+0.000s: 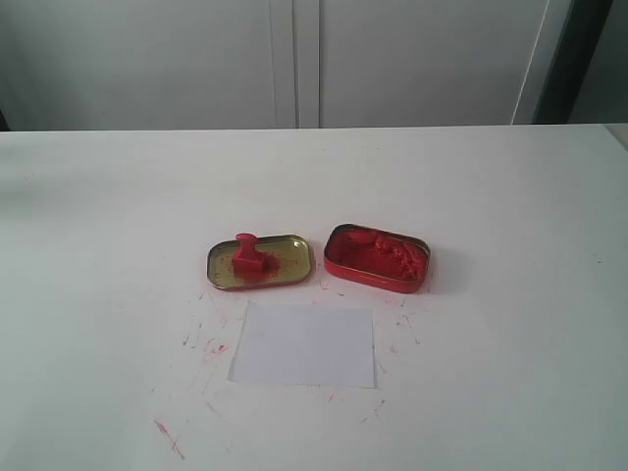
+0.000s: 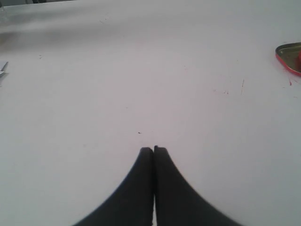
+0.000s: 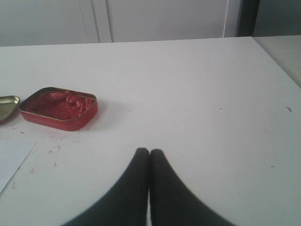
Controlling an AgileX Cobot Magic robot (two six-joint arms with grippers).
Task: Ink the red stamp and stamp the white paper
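The red stamp point(image 1: 246, 255) stands upright inside the gold tin lid point(image 1: 291, 257), knob up. To the lid's right lies the open red ink tin point(image 1: 378, 258), also in the right wrist view as the ink tin point(image 3: 59, 107). The white paper point(image 1: 303, 344) lies flat just in front of both tins; a corner of the paper point(image 3: 11, 158) shows in the right wrist view. My left gripper point(image 2: 153, 149) is shut with nothing in it, over bare table away from the lid. My right gripper point(image 3: 149, 151) is shut and empty, well to the right of the ink tin. Neither arm shows in the exterior view.
Red ink smears and specks point(image 1: 209, 343) mark the white table around the paper. An edge of the tin lid point(image 2: 290, 56) shows in the left wrist view. White cabinet doors point(image 1: 294, 59) stand behind the table's far edge.
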